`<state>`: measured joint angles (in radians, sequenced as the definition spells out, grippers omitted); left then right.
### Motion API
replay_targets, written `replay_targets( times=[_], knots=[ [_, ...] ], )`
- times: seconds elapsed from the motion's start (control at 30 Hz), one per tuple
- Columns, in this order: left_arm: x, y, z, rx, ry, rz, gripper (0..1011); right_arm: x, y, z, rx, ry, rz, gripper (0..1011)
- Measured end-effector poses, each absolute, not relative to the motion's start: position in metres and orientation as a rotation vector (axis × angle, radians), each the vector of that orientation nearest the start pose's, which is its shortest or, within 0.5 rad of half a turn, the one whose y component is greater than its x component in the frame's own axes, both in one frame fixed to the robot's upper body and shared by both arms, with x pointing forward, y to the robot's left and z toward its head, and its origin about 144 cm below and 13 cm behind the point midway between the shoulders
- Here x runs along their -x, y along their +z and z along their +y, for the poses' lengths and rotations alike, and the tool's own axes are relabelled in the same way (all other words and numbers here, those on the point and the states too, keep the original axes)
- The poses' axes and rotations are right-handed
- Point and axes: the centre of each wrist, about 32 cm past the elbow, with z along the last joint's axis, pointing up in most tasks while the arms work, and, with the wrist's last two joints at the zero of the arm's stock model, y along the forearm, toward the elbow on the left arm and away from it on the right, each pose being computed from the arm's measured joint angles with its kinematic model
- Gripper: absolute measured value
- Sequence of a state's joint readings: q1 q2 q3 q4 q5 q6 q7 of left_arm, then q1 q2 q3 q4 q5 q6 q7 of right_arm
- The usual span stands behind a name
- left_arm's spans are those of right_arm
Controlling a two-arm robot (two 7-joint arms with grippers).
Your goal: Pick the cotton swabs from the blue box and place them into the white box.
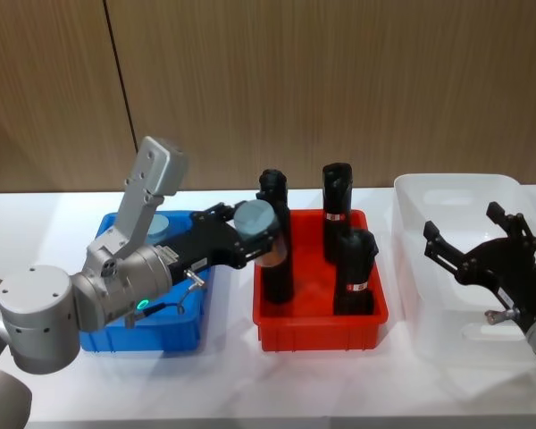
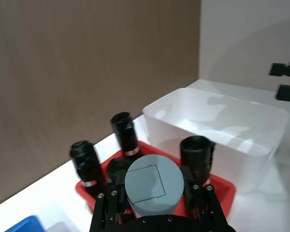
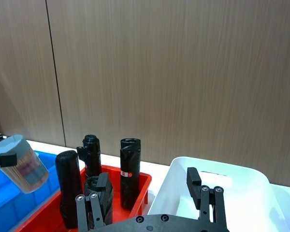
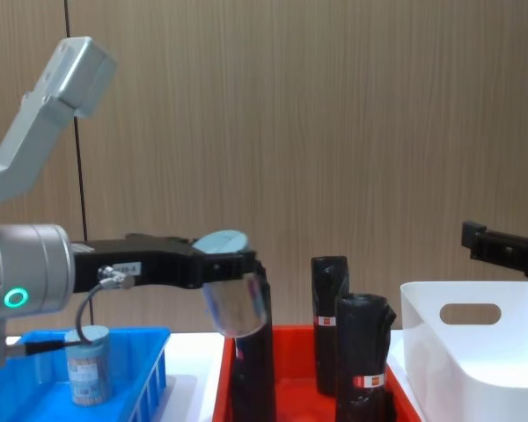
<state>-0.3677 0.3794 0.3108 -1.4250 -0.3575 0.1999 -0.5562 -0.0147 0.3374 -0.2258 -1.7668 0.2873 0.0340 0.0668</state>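
Note:
My left gripper is shut on a jar of cotton swabs, a clear jar with a pale blue lid. It holds the jar tilted in the air over the left edge of the red crate, seen from the side in the chest view. Another cotton swab jar stands in the blue box at the left. The white box is at the far right. My right gripper hovers open over it with nothing between its fingers.
A red crate sits between the blue and white boxes and holds four tall black rolls with red labels that rise above its rim. A wood-panelled wall stands behind the white table.

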Motion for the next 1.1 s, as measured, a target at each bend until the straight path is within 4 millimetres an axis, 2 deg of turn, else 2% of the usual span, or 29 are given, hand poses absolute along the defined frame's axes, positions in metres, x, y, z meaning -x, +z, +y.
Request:
replay_targets(
  times=[0.7, 1.1],
  knots=[
    [-0.571, 1.216, 0.244, -0.140, 0.467, 0.021, 670, -0.443, 1.189, -0.237, -0.026, -1.229, -0.075, 1001],
    [-0.573, 1.215, 0.239, -0.170, 0.390, 0.020, 670, -0.443, 1.189, -0.237, -0.026, -1.230, -0.075, 1001]
  ],
)
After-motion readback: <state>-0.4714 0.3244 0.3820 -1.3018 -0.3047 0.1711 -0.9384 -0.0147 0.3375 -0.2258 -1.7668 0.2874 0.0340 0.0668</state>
